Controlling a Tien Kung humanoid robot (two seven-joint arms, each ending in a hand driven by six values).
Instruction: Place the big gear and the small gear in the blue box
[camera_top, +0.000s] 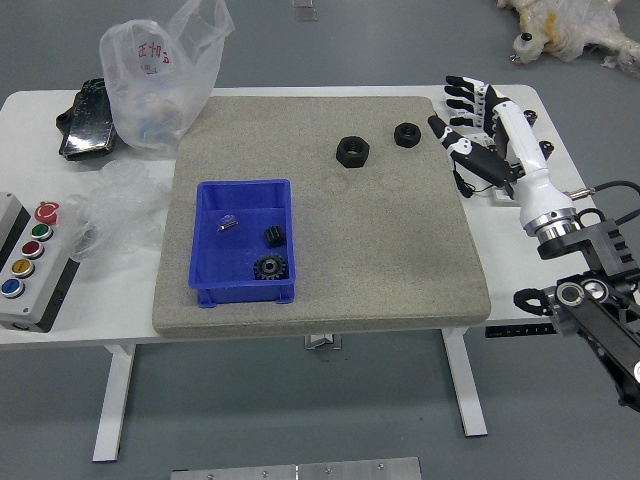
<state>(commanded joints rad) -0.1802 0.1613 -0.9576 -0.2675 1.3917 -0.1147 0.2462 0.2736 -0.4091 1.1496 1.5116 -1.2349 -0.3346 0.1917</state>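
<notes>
My right hand (462, 118) is over the right side of the table, fingers spread, holding nothing. Inside the blue box (208, 290), left of the mat's middle, lies the big gear (270, 267) near the front right corner. Just behind it, against the box's right side, is the small gear (274, 236). A small metallic piece (228, 222) lies in the box's left part. My left hand is out of view.
Two black nuts (352, 152) stand at the back of the grey mat (390, 270). A button panel (35, 265) and plastic bags (155, 85) are at the left; a white device (470, 135) and black cylinders are at the right.
</notes>
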